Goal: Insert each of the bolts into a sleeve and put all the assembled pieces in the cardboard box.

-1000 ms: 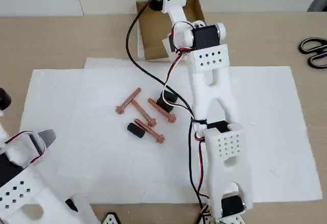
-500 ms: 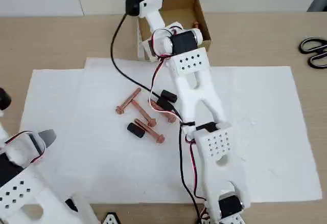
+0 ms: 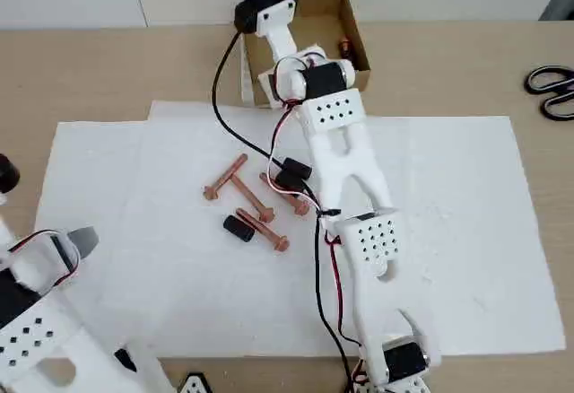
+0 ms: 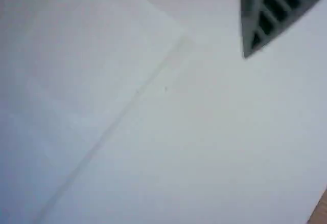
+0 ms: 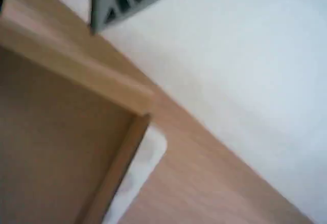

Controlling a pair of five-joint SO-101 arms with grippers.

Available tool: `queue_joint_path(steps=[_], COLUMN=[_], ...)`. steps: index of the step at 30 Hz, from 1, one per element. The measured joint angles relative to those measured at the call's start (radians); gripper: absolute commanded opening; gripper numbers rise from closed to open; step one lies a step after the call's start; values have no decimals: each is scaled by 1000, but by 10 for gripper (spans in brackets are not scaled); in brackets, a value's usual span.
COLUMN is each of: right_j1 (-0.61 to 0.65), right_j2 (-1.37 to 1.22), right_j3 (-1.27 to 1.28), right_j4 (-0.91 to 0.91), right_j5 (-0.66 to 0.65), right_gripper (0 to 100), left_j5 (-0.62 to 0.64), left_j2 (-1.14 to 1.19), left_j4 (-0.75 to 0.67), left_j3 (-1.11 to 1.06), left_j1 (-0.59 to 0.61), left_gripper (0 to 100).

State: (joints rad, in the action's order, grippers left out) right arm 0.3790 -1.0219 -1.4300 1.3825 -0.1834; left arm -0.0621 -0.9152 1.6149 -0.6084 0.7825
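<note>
Your right gripper (image 3: 269, 39) hangs over the open brown cardboard box (image 3: 353, 27); you cannot tell its opening or load; copper-coloured metal bolts (image 3: 225, 177) lie outside the box.

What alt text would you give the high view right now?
The right arm stretches across a white sheet to the cardboard box at the table's far edge. Four copper bolts and some black sleeves lie loose on the sheet; the left arm sits at the near left corner.
</note>
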Motion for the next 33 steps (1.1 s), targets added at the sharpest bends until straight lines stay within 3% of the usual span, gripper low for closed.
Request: queue_joint_path(steps=[5,14,20,25,33], right_j1=[-15,-78,-78,-123,-224], right_j2=[161,644,1188,1645,2124], right_j3=[-173,12,529,1077,1811], right_j4=[299,354,354,342,158], right_j5=[0,0,0,0,0], right_gripper=[114,114,114,114,117], left_j5=[-87,-127,-140,-140,-140], left_j2=[0,-66,-276,-453,-703], left_j4=[0,80,120,118,-120], left_j3=[63,322,353,222,-233], left_j1=[-2,-11,-149,-230,-275], left_gripper=[317,317,317,317,317])
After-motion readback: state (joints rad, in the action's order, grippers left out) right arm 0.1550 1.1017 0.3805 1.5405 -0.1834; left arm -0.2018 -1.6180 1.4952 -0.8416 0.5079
